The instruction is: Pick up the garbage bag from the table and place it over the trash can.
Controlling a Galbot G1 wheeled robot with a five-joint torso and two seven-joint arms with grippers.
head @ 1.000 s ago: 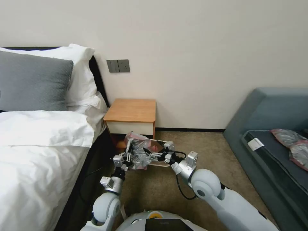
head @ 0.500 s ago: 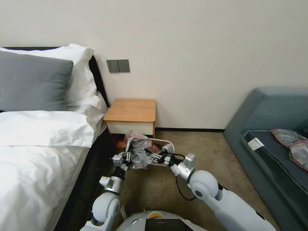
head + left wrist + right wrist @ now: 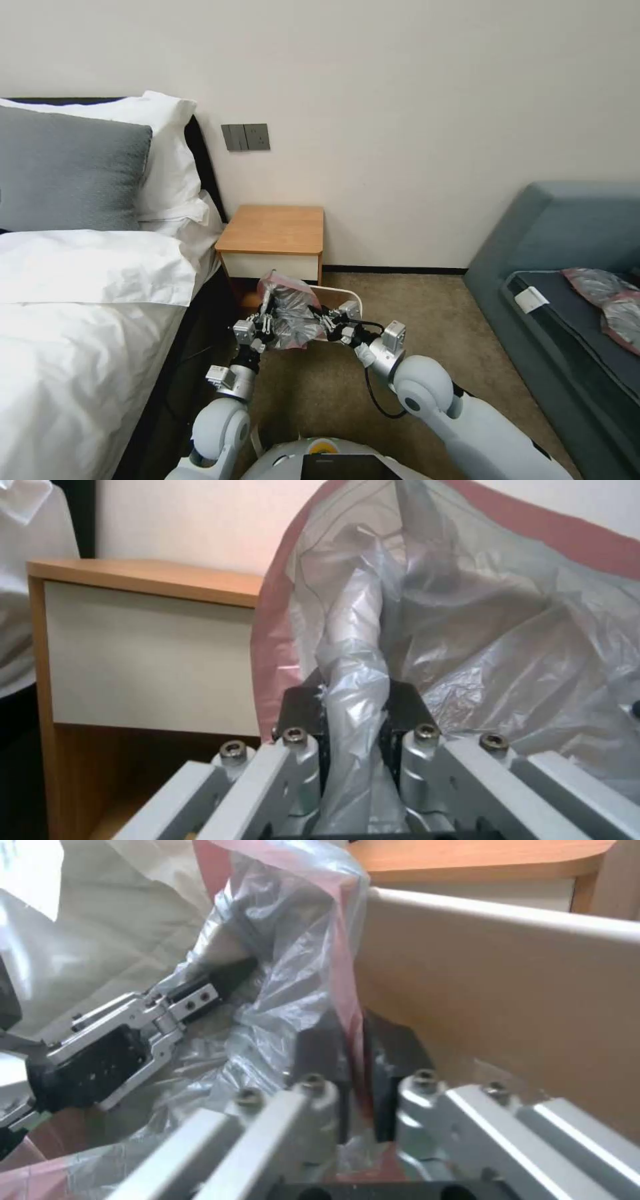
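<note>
Your left gripper (image 3: 353, 720) is clamped on a bunched fold of the thin, wrinkly, translucent grey plastic garbage bag with the pinkish-red rim band (image 3: 467, 630); in the left wrist view the film is squeezed between the two dark pads (image 3: 303, 707) and rises above them. Your right gripper (image 3: 357, 1075) is pinching the bag's pink rim strip, with its jaws closed on the film right against the wall of the small cream plastic trash can (image 3: 507, 990).

In the head view you see both grippers facing each other low over the carpet, the left gripper (image 3: 263, 320) on the bag's bed-side edge and the right gripper (image 3: 327, 322) on its opposite side, with the bag (image 3: 288, 313) held crumpled between them. The bag hangs at the can's near-left rim, covering that part of the opening, while the can's far-right rim corner (image 3: 350, 295) is bare.

The can stands on the floor just in front of the small light-brown wooden nightstand with a white drawer front (image 3: 273, 230). The nightstand sits against the wall beside the white-sheeted bed (image 3: 80, 320).
</note>
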